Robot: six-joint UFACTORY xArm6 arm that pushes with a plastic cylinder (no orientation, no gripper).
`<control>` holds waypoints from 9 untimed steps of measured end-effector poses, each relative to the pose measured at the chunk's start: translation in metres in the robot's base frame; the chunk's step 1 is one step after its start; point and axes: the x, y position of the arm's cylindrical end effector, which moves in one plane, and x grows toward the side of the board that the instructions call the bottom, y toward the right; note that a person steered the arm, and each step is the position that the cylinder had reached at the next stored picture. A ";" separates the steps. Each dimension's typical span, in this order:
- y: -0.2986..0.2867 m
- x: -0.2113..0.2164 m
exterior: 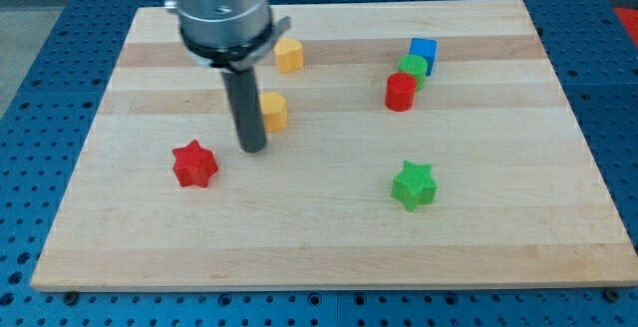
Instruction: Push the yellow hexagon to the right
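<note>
A: Where's my tip relative to the yellow hexagon?
B: Just left of it and slightly lower, about touching. A red star lies further left; another yellow block sits above the hexagon.

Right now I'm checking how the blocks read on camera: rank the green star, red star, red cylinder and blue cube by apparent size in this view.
1. Green star and red star: about alike, and nearer the camera.
2. Red cylinder.
3. Blue cube, partly hidden by a green block, so unsure.
</note>
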 end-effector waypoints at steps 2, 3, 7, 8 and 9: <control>-0.031 -0.029; -0.006 -0.043; 0.100 -0.043; 0.115 -0.043; 0.122 -0.043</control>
